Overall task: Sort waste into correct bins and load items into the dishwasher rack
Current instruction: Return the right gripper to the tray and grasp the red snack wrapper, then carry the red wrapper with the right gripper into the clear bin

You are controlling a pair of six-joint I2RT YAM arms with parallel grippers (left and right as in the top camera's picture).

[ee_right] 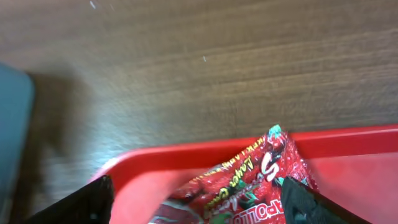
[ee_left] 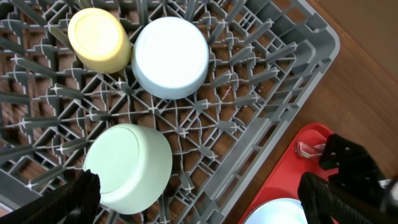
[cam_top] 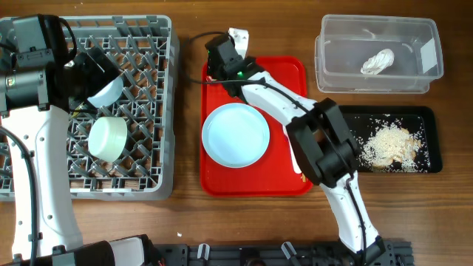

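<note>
Right gripper (ee_right: 196, 205) is spread wide. Its black fingers (ee_right: 81, 202) stand either side of the crinkled red snack wrapper (ee_right: 249, 180), glossy foil with printed lettering, and they are not clamped on it. The wrapper lies in a rounded corner of the smooth red tray (ee_right: 348, 140), against the raised rim, with the grained wooden table (ee_right: 186, 62) beyond.

Over to the left gripper (ee_left: 199, 190): it is spread open too, holding nothing, and hovers over the grey lattice dishwasher rack (ee_left: 273, 74). Bases up among the pegs sit the yellow cup (ee_left: 98, 38), a round pale-blue bowl (ee_left: 171, 57) just beside it, and a second bowl (ee_left: 129, 167).

The round plate (cam_top: 236, 134) rests on the red tray. The crumpled napkin (cam_top: 377, 61) lies in the clear tub (cam_top: 340, 44), and grainy rice scraps (cam_top: 388, 144) heap in the black tray (cam_top: 355, 118).
</note>
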